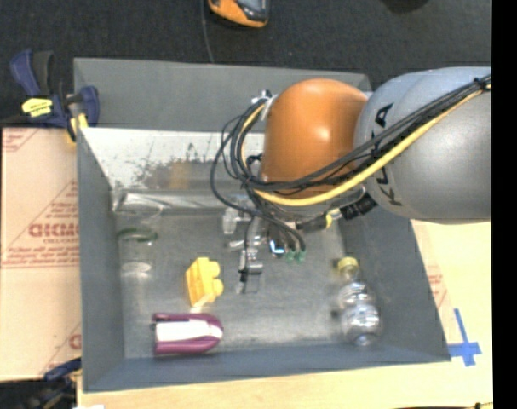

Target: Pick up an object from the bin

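My gripper [251,264] hangs below the orange wrist cover over the middle of the bin floor. A small yellow blocky toy [203,281] lies just to its left, a short gap away. Nearer the front wall lies a purple and white oblong thing [187,333]. To the right, a clear plastic bottle [357,312] with a yellow cap lies near the front right corner. Nothing shows in the gripper.
A clear glass cup [136,247] lies on its side by the left wall. Bare floor runs between the yellow toy and the bottle. The arm and its cables cover the bin's back right part.
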### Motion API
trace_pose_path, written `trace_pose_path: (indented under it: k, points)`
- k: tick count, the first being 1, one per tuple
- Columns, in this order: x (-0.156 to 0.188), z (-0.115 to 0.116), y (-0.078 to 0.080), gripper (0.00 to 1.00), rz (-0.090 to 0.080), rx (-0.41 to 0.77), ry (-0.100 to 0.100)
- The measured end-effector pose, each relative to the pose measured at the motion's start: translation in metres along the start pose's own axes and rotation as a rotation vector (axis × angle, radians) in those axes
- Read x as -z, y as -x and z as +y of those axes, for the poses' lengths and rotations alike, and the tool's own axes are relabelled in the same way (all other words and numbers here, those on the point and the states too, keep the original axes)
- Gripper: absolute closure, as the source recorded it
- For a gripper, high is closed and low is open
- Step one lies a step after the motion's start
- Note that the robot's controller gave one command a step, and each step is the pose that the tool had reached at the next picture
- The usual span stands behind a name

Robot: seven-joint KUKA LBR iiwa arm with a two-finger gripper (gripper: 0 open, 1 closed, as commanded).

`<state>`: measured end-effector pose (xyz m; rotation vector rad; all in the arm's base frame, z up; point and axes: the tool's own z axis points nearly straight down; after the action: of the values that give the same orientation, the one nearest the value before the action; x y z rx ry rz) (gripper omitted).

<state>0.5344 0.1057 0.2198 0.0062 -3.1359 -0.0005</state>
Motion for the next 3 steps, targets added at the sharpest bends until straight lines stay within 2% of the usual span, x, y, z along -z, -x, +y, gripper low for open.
trace_pose_path:
  k: [1, 2, 3]
  points:
    - [0.005, -0.001, 0.002, 0.00, -0.008, -0.004, 0.001]
    - [-0.084, -0.001, 0.022, 0.00, -0.013, 0.085, 0.000]
    - [-0.132, -0.001, 0.023, 0.00, -0.006, 0.125, -0.001]
